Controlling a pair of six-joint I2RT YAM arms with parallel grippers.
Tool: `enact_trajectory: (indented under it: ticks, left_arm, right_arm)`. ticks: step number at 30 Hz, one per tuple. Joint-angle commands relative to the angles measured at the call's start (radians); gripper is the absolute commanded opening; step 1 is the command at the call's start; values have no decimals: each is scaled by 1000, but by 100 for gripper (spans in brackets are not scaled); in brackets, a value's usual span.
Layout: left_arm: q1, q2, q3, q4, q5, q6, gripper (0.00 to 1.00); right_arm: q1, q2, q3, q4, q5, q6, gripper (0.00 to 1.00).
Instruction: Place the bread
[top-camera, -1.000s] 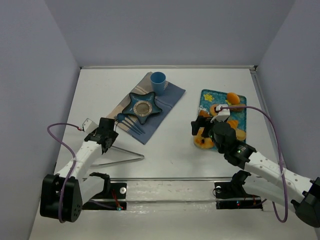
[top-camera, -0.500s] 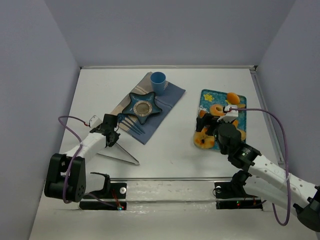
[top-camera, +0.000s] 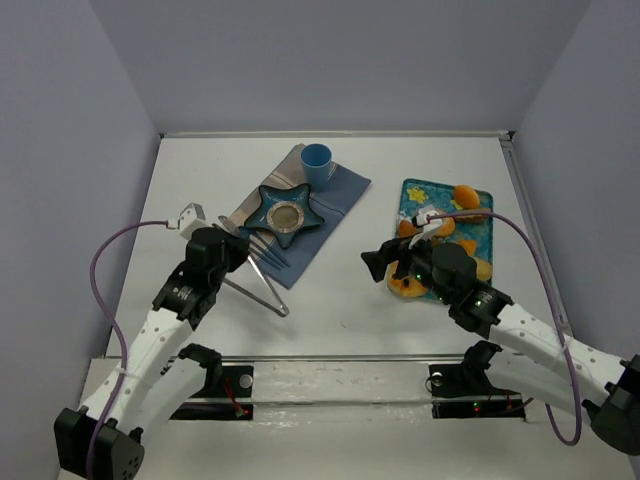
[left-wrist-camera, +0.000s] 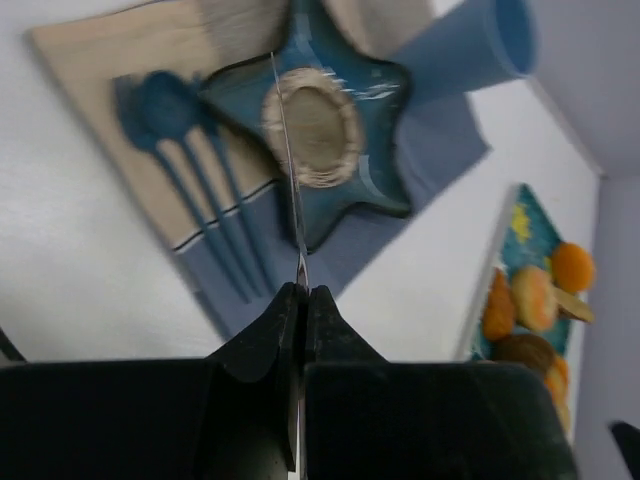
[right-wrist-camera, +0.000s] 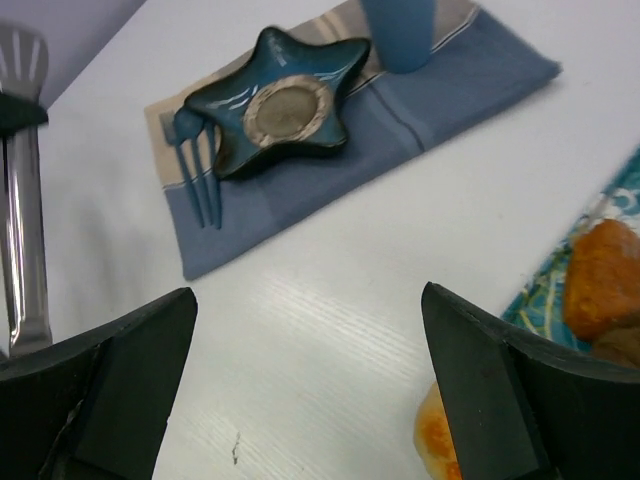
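Note:
The bread (left-wrist-camera: 520, 350) is a dark brown lump near the close end of the patterned tray (top-camera: 480, 232), among orange pastries. In the top view my right arm covers it. My right gripper (top-camera: 385, 260) hangs open and empty just left of the tray over bare table; its fingers (right-wrist-camera: 140, 350) stand wide apart. My left gripper (top-camera: 235, 255) is shut on metal tongs (top-camera: 265, 288) at the near edge of the blue napkin (top-camera: 345, 190). The tongs' blade (left-wrist-camera: 285, 150) runs edge-on from the closed jaws toward the star-shaped plate (left-wrist-camera: 380, 90).
A blue cup (top-camera: 317, 160) stands on the napkin behind the star plate (top-camera: 285, 213). Blue cutlery (top-camera: 262, 250) lies on the napkin's near corner. A ring donut (top-camera: 408, 287) and a bright orange bun (top-camera: 465, 195) sit on the tray. Walls close in on three sides.
My left gripper closed on the tongs, which lay flat on the table, and carried them up toward the napkin. My right gripper swung left off the tray, staying open.

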Motion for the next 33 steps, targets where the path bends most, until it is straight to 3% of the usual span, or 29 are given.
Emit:
enact_trajectory:
  ticks: [1,3,6,11,14,18,22,33]
  left_arm:
    - [-106,-111,-21,368,234,136,6]
    - [-151,-132,-44,536,290,154,6]
    - [-218,-161,-92,809,490,210,6]
    - [-260,-84,-92,1112,784,292,6]
    - [-293,-29,-60,1148,822,343,6]
    - [-376,-6,-19,1220,897,436,6]
    - [-436,3,12,1221,882,532,6]
    - [-553,77,41,1287,819,608,6]
  right_arm:
    - [2,96,47,112,-316,-38,100]
    - [2,117,47,147,-382,-37,100]
    - [2,139,35,262,-605,-34,100]
    - [2,127,14,390,-857,-26,100]
    - [2,114,14,416,-957,-1,100]
    - [2,142,26,413,-941,37,100]
    - [2,220,44,468,-1021,91,100]
    - [15,289,37,605,-1046,123,100]
